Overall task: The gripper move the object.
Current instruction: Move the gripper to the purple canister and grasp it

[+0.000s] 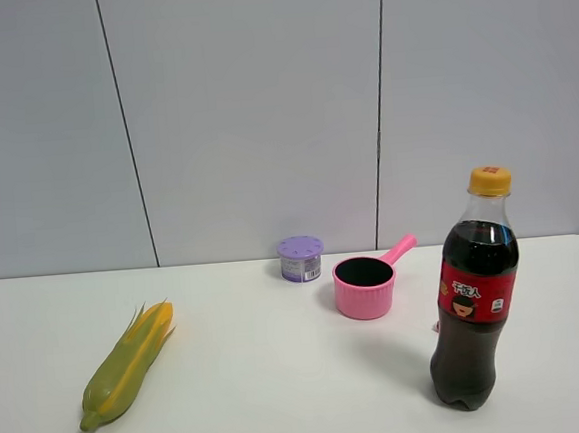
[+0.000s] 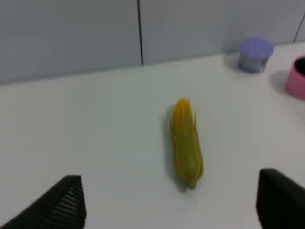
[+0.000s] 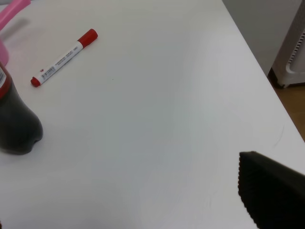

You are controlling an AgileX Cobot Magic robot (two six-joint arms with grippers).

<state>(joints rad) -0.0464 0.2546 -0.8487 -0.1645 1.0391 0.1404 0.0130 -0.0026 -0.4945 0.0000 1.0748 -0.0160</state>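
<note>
The object, a small round tub (image 1: 301,259) with a lilac lid, stands at the back of the white table near the wall, just left of a pink cup. In the left wrist view the tub (image 2: 255,55) is far off. My left gripper (image 2: 167,183) hovers over the table near a corn cob, its two black fingers wide apart and open with nothing between them. Only one black finger (image 3: 271,191) of my right gripper shows, far off to one side over bare table, holding nothing. Neither arm appears in the exterior high view.
A green-yellow corn cob (image 1: 129,367) lies at the left. A pink handled cup (image 1: 367,284) sits beside the tub. A cola bottle (image 1: 473,292) stands at the front right, and behind it lies a red marker (image 3: 64,57). The table's right edge (image 3: 257,62) drops to the floor.
</note>
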